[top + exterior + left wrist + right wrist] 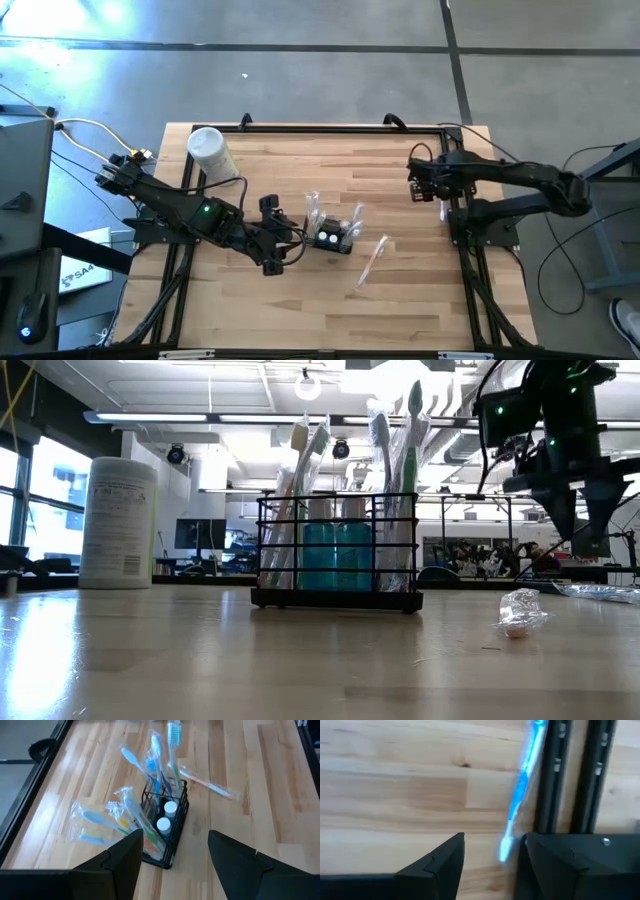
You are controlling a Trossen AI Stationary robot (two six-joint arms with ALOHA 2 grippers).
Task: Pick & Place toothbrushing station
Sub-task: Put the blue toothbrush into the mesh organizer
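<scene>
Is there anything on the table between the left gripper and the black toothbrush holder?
Nothing: in the high view bare wood separates the left gripper from the toothbrush holder. The left wrist view shows wrapped toothbrushes beside the holder.

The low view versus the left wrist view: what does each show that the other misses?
Only the low view shows the white canister and the room behind. Only the left wrist view shows two white caps inside the holder, a wrapped toothbrush lying beyond it, and the left claw open. Both show the black wire holder with wrapped toothbrushes upright.
</scene>
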